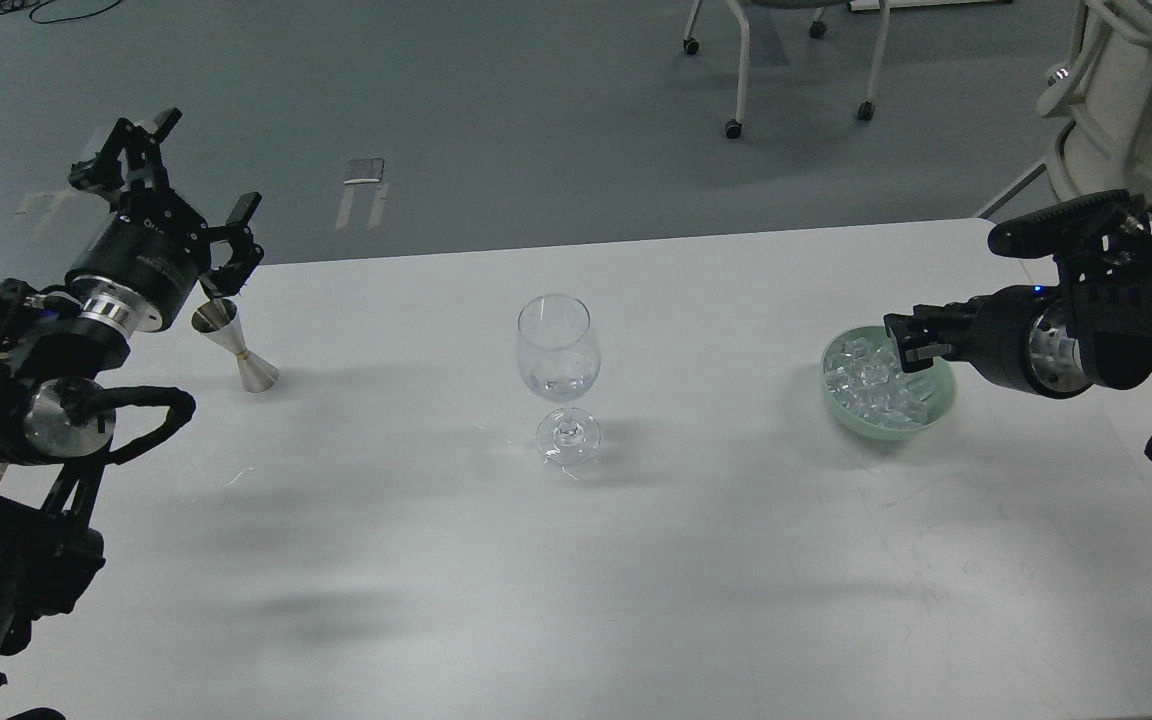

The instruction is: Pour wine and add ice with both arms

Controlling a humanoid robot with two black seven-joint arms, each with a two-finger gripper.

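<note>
Ice (pixel 874 390) heaped in green bowl (pixel 944 402); no wine in glass (pixel 558 350).

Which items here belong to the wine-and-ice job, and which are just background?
Belongs to the job:
- wine glass
- steel jigger
- green bowl of ice cubes
- left gripper, jaws spread
- right gripper, at the bowl's rim

Just lying about:
- white chair on the floor
- tape marks
</note>
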